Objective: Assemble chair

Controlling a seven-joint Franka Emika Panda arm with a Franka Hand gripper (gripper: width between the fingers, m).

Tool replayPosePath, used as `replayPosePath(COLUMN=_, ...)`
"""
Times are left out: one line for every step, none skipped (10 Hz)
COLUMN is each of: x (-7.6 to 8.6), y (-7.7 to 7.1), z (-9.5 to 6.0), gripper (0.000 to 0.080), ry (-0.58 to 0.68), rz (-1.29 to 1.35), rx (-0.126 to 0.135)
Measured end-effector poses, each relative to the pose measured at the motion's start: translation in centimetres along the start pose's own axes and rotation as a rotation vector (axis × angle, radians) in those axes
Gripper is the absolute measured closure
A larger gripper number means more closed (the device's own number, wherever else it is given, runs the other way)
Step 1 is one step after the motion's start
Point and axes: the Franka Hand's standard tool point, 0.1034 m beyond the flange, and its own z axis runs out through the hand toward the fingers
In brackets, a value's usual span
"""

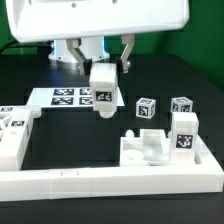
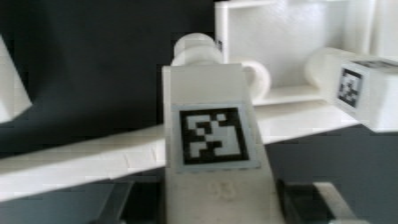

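Note:
My gripper (image 1: pixel 102 76) is shut on a long white chair block (image 1: pixel 102 98) with a square tag and holds it above the table, just in front of the marker board (image 1: pixel 62 97). In the wrist view the gripper (image 2: pixel 222 203) clamps this block (image 2: pixel 214 120) between dark fingers (image 2: pixel 132 202); a round peg (image 2: pixel 198 46) sticks out of its far end. A notched white block (image 1: pixel 148 148) and a tall tagged block (image 1: pixel 185 133) stand at the exterior view's right. Two small tagged cubes (image 1: pixel 147 108) (image 1: pixel 181 105) sit behind them. More white tagged parts (image 1: pixel 14 132) lie at the exterior view's left.
The long white L-shaped border rail (image 1: pixel 110 182) runs along the front and up the exterior view's right side; it also crosses the wrist view (image 2: pixel 80 165). In the wrist view a tagged white part (image 2: pixel 361 85) and a white slab (image 2: pixel 294 25) lie beyond the rail.

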Motion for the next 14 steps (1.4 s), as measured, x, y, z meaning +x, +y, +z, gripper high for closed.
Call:
replayPosePath(x=-0.3, y=0.3, z=0.3, gripper=0.0505, ry=-0.004, rz=0.003, rx=-0.003)
replayPosePath(x=0.0, y=0.4, z=0.4, gripper=0.0505, ry=0.029, rz=0.003, rx=-0.005)
replayPosePath(x=0.2, y=0.3, z=0.4, gripper=0.0505, ry=0.042, rz=0.002, rx=-0.006)
replayPosePath(x=1.2, y=0.1, z=0.3, gripper=0.0505, ry=0.165, rz=-0.014, rx=-0.014)
replayPosePath(x=1.2, y=-1.0, z=0.8, gripper=0.0505, ry=0.275, rz=-0.050, rx=-0.027)
replayPosePath(x=0.7, y=-2.0, z=1.4, gripper=0.0505, ry=0.309, rz=-0.053, rx=-0.026)
replayPosePath(x=0.7, y=-2.6, z=1.7, gripper=0.0505, ry=0.287, rz=-0.049, rx=-0.021)
replayPosePath(x=0.9, y=-2.7, z=1.7, gripper=0.0505, ry=0.289, rz=-0.049, rx=-0.021)
replayPosePath(x=0.8, y=-2.6, z=1.7, gripper=0.0505, ry=0.288, rz=-0.048, rx=-0.022)
replayPosePath(x=0.8, y=-2.6, z=1.8, gripper=0.0505, ry=0.287, rz=-0.048, rx=-0.022)
replayPosePath(x=0.8, y=-2.7, z=1.8, gripper=0.0505, ry=0.289, rz=-0.046, rx=-0.021)
replayPosePath(x=0.3, y=-3.2, z=2.1, gripper=0.0505, ry=0.302, rz=-0.047, rx=-0.018)
replayPosePath(x=0.0, y=-3.7, z=2.6, gripper=0.0505, ry=0.305, rz=-0.048, rx=-0.017)
replayPosePath(x=-0.3, y=-4.0, z=3.2, gripper=0.0505, ry=0.304, rz=-0.054, rx=-0.018)
